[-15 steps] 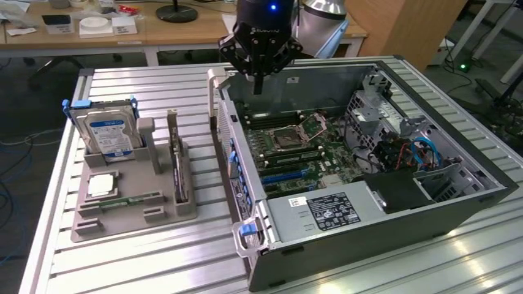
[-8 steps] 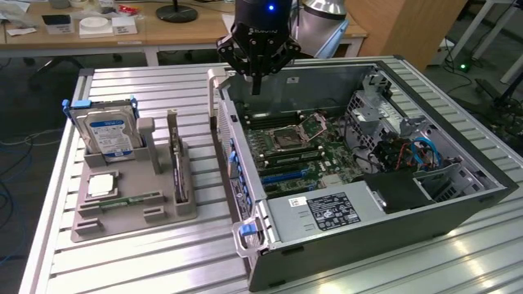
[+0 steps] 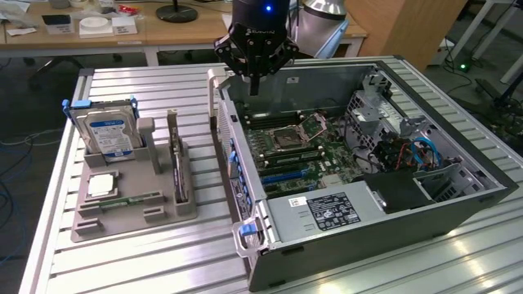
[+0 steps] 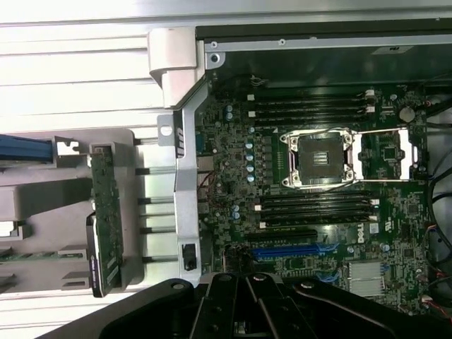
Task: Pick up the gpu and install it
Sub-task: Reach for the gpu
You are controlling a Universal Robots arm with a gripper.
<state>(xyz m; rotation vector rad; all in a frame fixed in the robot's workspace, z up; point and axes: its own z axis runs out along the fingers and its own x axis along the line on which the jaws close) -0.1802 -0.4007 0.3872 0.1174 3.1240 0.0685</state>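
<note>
The gpu [image 3: 178,166] is a thin dark card standing on edge in a slot of the grey holder [image 3: 122,217], at the exterior view's left of the open computer case [image 3: 457,205]. In the wrist view the gpu [image 4: 106,219] shows edge-on with its board face. My gripper [image 3: 255,86] hangs over the far corner of the case, above the motherboard [image 3: 302,147]. It is well apart from the gpu, and its fingers are shut with nothing between them. The gripper [image 4: 244,311] also shows as a dark body over the motherboard [image 4: 318,176].
The holder also carries a hard drive [image 3: 106,131] with a blue-white label, a processor [image 3: 102,184] and a green memory stick [image 3: 131,201]. Blue expansion slots [image 4: 293,251] lie on the board beside the processor socket [image 4: 318,159]. A desk with clutter [image 3: 98,27] stands behind.
</note>
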